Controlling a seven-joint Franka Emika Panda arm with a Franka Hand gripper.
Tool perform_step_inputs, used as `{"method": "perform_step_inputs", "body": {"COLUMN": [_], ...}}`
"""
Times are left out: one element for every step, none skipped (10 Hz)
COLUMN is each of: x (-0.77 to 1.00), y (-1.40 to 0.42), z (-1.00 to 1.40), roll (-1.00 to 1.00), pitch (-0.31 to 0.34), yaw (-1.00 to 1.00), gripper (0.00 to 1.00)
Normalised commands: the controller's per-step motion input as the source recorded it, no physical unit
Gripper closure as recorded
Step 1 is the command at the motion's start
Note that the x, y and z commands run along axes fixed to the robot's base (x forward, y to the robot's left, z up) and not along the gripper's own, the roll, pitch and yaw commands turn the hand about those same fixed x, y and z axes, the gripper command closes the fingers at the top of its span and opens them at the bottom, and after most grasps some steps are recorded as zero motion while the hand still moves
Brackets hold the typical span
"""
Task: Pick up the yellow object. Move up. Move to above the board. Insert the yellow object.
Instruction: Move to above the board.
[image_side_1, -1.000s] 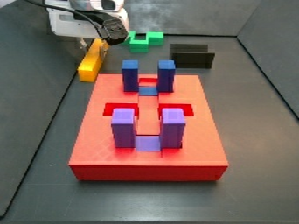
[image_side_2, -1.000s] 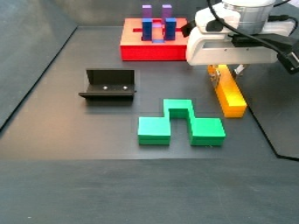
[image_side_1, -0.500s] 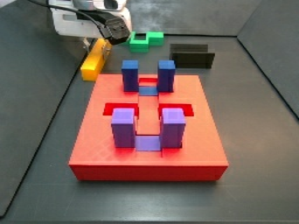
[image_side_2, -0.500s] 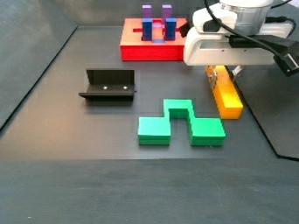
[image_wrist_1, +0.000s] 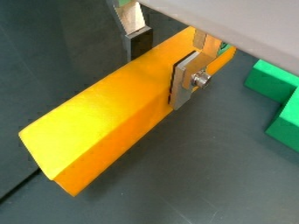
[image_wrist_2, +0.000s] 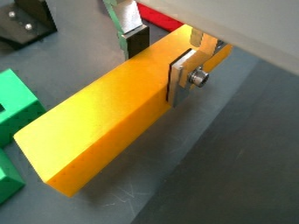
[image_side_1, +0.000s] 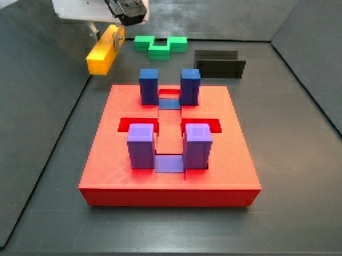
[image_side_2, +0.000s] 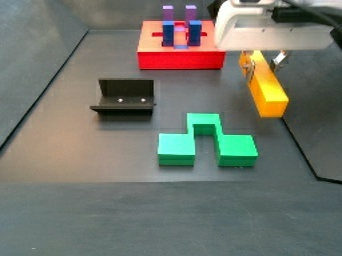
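Hand (image_wrist_1: 162, 54) clamps the yellow bar (image_wrist_1: 117, 114) near one end, fingers (image_wrist_1: 187, 79) across its narrow sides, so the length hangs free; bar seemingly lifted off the floor, beside the red board (image_side_1: 167, 160), whose slots wait between blue and purple posts (image_side_1: 142, 145).

- You get no readable text, labels, brands or numbers anywhere.
- Gripper (image_side_2: 263, 58), closed on the yellow bar (image_side_2: 265, 88), is unmarked; so is the red board (image_side_1: 168, 152).
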Motion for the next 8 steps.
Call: {"method": "perform_step_inputs", "body": {"x": [0.0,-0.02,-0.05,-0.04,0.01,0.02,0.02,0.02], "y": [0.0,0.0,-0.01,-0.01,0.0,0.0,0.0,0.0], "z": [1.4,1.4,1.4,1.4,1.4,1.4,1.4,0.76], "roll": [0.0,0.0,-0.01,-0.01,-0.01,-0.02,-0.02,-0.02], "pitch": [0.0,0.024,0.027,0.007,0.035,0.067,0.071,0.057], "yaw": [0.0,0.0,0.0,0.0,-0.01,-0.01,-0.01,-0.01], "gripper": [1.0,1.0,1.0,1.0,1.0,1.0,1.0,1.0]}}
